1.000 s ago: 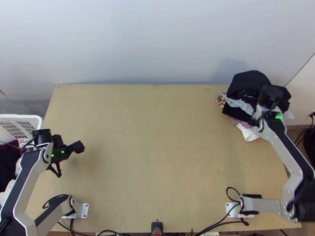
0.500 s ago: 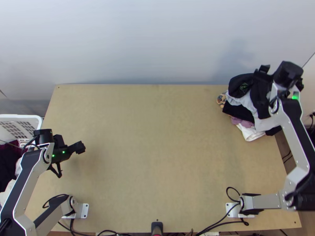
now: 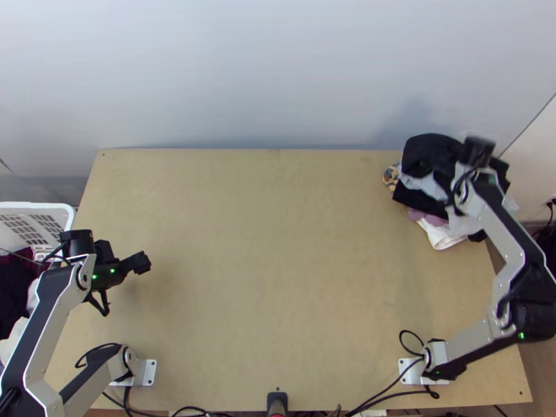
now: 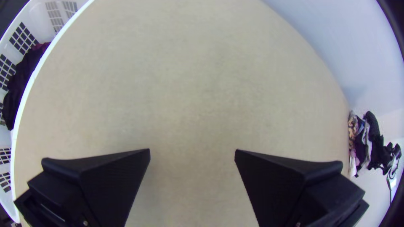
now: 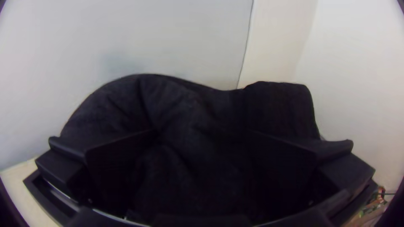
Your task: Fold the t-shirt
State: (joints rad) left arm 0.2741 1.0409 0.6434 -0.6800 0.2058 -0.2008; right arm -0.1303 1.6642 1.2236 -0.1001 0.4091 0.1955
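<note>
Step in hand, by judgement: picking the garment, ahead of spreading and folding. Right jaws wide apart over the stacked mixed-colour clothes pile point(image 3: 422, 193). In their gap, soft black bunched cloth point(image 5: 185, 122), perhaps the t-shirt; too dark there to tell shirt from other garment, or touching from near. Left jaws wide too, with nothing between, well apart from the pile.

Next move, as judged: lower right jaws around one layer, close, lift free, then carry toward left jaws for spreading. Watch for under-layers dragged along.

Pale wooden tabletop point(image 3: 278, 264) below left jaws, reaching across to the pile. Below right jaws, at the pile's near side, crumpled mauve cloth point(image 3: 429, 217) and rumpled white cloth point(image 3: 440, 238). Beside the tabletop, on left jaws' outer side, white plastic slotted laundry basket point(image 4: 30, 82) with dark crumpled clothes point(image 4: 23, 77) inside. Beyond both pairs of jaws, plain pale wall point(image 3: 278, 69).
</note>
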